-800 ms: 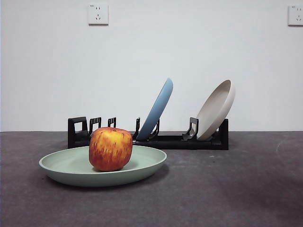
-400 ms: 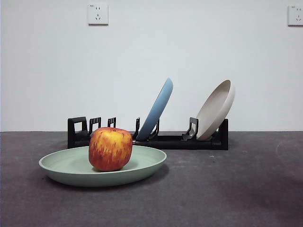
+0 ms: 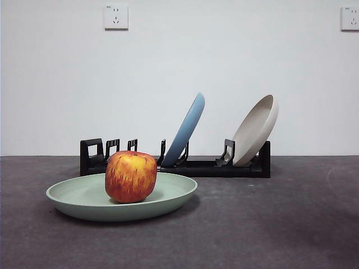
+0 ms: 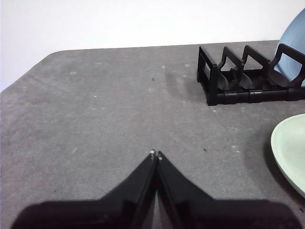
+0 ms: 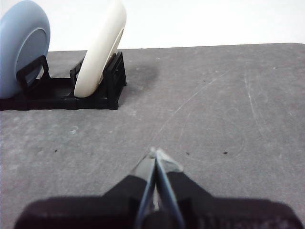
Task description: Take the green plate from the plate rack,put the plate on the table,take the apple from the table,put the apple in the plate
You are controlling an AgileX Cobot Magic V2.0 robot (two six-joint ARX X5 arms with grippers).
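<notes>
The green plate [image 3: 168,196] lies flat on the table [image 3: 280,224] in front of the plate rack [image 3: 196,167]. The apple [image 3: 130,176] sits upright in the plate, near its middle. In the left wrist view the plate's edge [image 4: 290,152] and the rack's empty end [image 4: 224,81] show. My left gripper [image 4: 155,154] is shut and empty over bare table, apart from the plate. My right gripper [image 5: 155,152] is shut and empty over bare table, in front of the rack's other end [image 5: 107,83]. Neither gripper shows in the front view.
A blue plate [image 3: 185,130] leans in the rack's middle slot and a beige plate [image 3: 256,130] leans at its right end. They also show in the right wrist view, blue [image 5: 24,47] and beige [image 5: 102,47]. A white wall stands behind the table.
</notes>
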